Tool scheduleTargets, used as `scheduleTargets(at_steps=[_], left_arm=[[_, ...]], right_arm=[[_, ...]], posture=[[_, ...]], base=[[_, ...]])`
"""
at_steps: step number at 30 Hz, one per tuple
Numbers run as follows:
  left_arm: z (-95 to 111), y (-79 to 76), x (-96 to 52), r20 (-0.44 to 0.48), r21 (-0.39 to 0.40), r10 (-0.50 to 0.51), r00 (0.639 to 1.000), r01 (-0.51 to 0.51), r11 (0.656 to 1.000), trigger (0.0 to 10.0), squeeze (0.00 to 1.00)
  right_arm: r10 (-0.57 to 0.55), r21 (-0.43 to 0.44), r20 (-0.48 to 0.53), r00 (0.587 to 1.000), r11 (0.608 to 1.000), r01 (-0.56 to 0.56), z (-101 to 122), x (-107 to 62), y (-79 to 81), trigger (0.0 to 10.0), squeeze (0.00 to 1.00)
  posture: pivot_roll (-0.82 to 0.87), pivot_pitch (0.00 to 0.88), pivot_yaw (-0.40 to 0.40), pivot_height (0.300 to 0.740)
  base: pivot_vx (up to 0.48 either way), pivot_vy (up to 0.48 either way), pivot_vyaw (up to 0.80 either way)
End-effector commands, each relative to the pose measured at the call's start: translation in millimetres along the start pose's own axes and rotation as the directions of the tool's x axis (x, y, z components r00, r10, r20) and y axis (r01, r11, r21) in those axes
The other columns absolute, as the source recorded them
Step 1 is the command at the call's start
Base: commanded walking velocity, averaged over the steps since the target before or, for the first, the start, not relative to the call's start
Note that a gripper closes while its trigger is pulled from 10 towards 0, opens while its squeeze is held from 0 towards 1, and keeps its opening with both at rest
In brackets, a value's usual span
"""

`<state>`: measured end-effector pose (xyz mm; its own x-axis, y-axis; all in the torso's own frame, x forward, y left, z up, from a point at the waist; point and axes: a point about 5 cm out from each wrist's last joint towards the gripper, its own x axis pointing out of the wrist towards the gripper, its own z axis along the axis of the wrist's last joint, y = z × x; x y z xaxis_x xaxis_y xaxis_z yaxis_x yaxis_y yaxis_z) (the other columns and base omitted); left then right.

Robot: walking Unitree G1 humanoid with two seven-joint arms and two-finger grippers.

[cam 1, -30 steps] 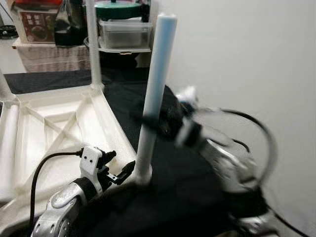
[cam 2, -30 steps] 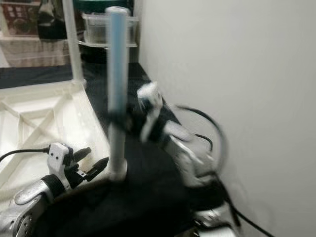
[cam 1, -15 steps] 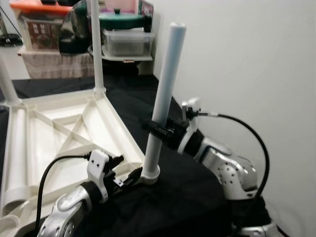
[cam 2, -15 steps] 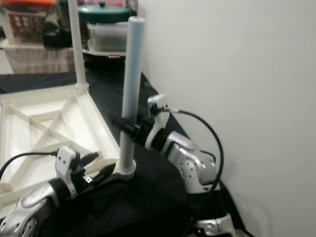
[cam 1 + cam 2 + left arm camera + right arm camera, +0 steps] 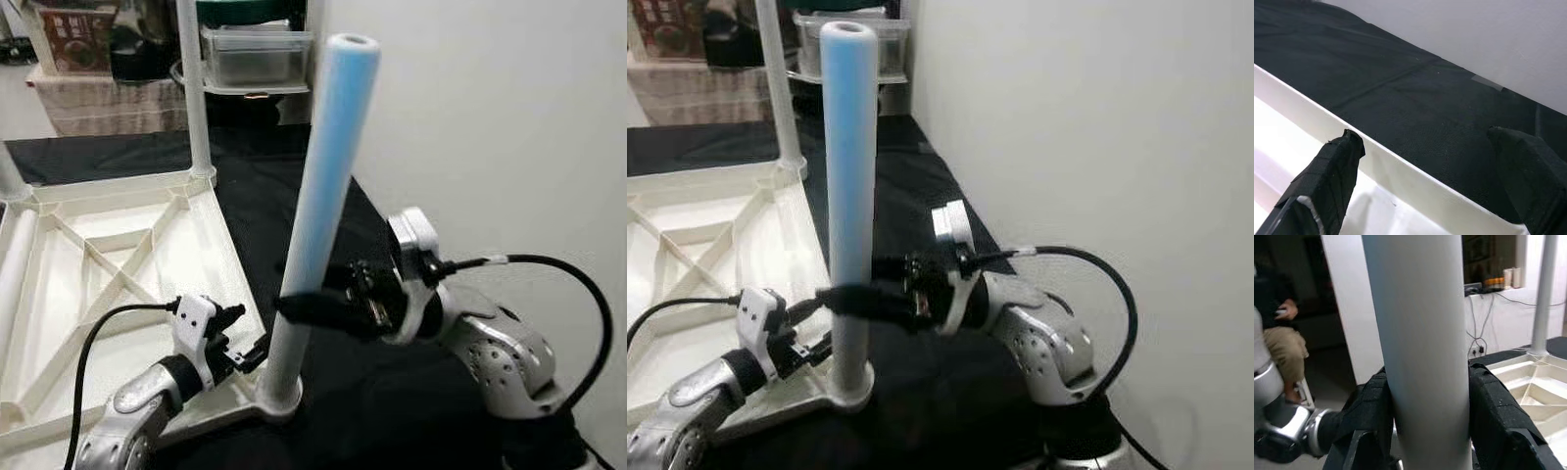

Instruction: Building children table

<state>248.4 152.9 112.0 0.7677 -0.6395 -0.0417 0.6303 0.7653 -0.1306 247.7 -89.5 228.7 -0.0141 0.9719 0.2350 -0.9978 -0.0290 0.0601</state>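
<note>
Your right end effector (image 5: 294, 305) has settled since 1 second ago: the blur is gone, and its black fingers are now clamped round the lower part of the pale blue leg (image 5: 318, 201), lower on the tube than half a second ago. The head camera has also moved in closer. The leg stands nearly upright in the corner socket (image 5: 277, 399) of the upturned white table frame (image 5: 108, 264), so you are most likely seating or tightening it; how fully it is home cannot be judged from here.

Your left end effector (image 5: 247, 352) sits beside the socket with its fingers parted, straddling the frame's white edge in the wrist view and closed on nothing.

Another leg (image 5: 192, 88) already stands at the far corner.

The frame lies upside down on a tabletop (image 5: 265, 186) covered in black cloth, right against a plain white wall (image 5: 490, 127). Behind it are a shelf with clear plastic boxes (image 5: 257, 54), and a seated person (image 5: 1276, 340) shows in the right wrist view.
</note>
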Motion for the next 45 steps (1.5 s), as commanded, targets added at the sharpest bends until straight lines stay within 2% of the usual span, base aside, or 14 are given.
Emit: scheduleTargets(at_steps=[1, 3, 5, 8, 10, 12, 14, 15, 19, 20, 23, 25, 30, 45], left_arm=[[-3, -1.4, -2.0, -0.012, -0.020, -0.004, 1.000, 0.004, 1.000, 10.0, 0.00], [-3, -0.5, -2.4, -0.014, -0.018, -0.003, 1.000, 0.002, 1.000, 10.0, 0.00], [-2, 0.6, -1.2, -0.013, -0.016, -0.004, 1.000, 0.003, 1.000, 10.0, 0.00], [-2, 0.4, -0.7, -0.012, -0.017, -0.005, 1.000, 0.005, 1.000, 10.0, 0.00], [-2, 0.0, -0.4, -0.011, -0.017, -0.006, 1.000, 0.006, 1.000, 10.0, 0.00], [-1, 0.2, -1.5, -0.012, -0.018, -0.005, 1.000, 0.005, 1.000, 10.0, 0.00], [-2, 0.4, -2.1, -0.013, -0.019, -0.003, 1.000, 0.003, 1.000, 10.0, 0.00], [-2, 0.4, -2.8, -0.015, -0.019, -0.004, 1.000, 0.003, 1.000, 10.0, 0.00], [-2, -0.1, -2.2, -0.018, -0.020, -0.008, 1.000, 0.007, 1.000, 10.0, 0.00], [-1, -0.3, -0.3, -0.016, -0.020, -0.009, 1.000, 0.009, 1.000, 10.0, 0.00], [-1, -0.4, 0.4, -0.015, -0.020, -0.010, 1.000, 0.010, 1.000, 10.0, 0.00], [-1, -0.6, 1.2, -0.011, -0.022, -0.011, 1.000, 0.011, 1.000, 10.0, 0.00], [-1, -0.5, -0.6, -0.009, -0.021, -0.008, 1.000, 0.007, 1.000, 10.0, 0.00], [1, 8.5, -12.2, -0.002, -0.023, 0.043, 0.999, -0.043, 0.999, 10.0, 0.00]], right_arm=[[-0.014, 0.034, -0.024, 1.000, 0.999, 0.014, -8, 2.9, -1.0, 0.0, 0.00], [-0.218, 0.013, -0.115, 0.969, 0.975, 0.221, -19, 6.9, -20.8, 0.0, 0.00], [-0.661, -0.049, -0.271, 0.700, 0.736, 0.676, -44, 1.0, -67.7, 0.0, 0.00], [-0.771, -0.107, -0.294, 0.565, 0.614, 0.782, -51, -8.8, -79.5, 0.0, 0.00], [-0.917, -0.150, -0.283, 0.279, 0.330, 0.932, -62, -34.9, -90.2, 0.0, 0.00], [-0.943, -0.136, -0.288, 0.168, 0.214, 0.967, -69, -44.7, -87.1, 0.0, 0.00], [-0.939, -0.100, -0.286, 0.191, 0.227, 0.969, -71, -41.4, -83.7, 0.0, 0.00], [-0.921, -0.064, -0.277, 0.275, 0.304, 0.951, -71, -30.4, -78.7, 10.0, 0.00], [-0.843, 0.059, -0.167, 0.511, 0.508, 0.859, -55, -2.1, -64.9, 10.0, 0.00], [-0.805, 0.110, -0.109, 0.584, 0.574, 0.812, -45, 3.3, -63.0, 10.0, 1.00], [-0.792, 0.117, -0.092, 0.604, 0.594, 0.796, -42, 5.7, -62.9, 10.0, 1.00], [-0.663, 0.108, -0.041, 0.748, 0.741, 0.663, -26, 17.0, -56.7, 10.0, 0.00], [-0.297, 0.056, 0.098, 0.950, 0.955, 0.292, 6, 26.5, -28.3, 10.0, 0.00], [-0.181, -0.025, -0.057, 0.982, 0.983, 0.180, -22, 46.9, -37.6, 10.0, 0.00]], posture=[[0.05, 0.000, -0.117, 0.740], [0.04, 0.000, -0.115, 0.740], [0.04, 0.000, -0.112, 0.740], [0.04, 0.000, -0.112, 0.740], [0.05, 0.000, -0.112, 0.740], [0.04, 0.000, -0.111, 0.740], [0.04, 0.000, -0.111, 0.740], [0.04, 0.000, -0.104, 0.740], [0.03, 0.000, -0.102, 0.740], [0.03, 0.000, -0.106, 0.740], [0.03, 0.000, -0.106, 0.740], [0.03, 0.000, -0.107, 0.740], [0.05, 0.000, -0.118, 0.740], [0.09, 0.000, -0.147, 0.740]], base=[[0.000, 0.000, 0.00], [0.000, 0.000, 0.00], [0.000, 0.000, 0.00], [0.000, 0.000, 0.00], [0.000, 0.000, 0.00], [0.000, 0.000, 0.00], [0.000, 0.000, 0.00], [0.000, 0.000, 0.00], [0.000, 0.000, 0.00], [0.000, 0.000, 0.00], [0.000, 0.000, 0.00], [0.000, 0.000, 0.00], [0.000, 0.000, 0.00], [0.000, 0.000, 0.00]])
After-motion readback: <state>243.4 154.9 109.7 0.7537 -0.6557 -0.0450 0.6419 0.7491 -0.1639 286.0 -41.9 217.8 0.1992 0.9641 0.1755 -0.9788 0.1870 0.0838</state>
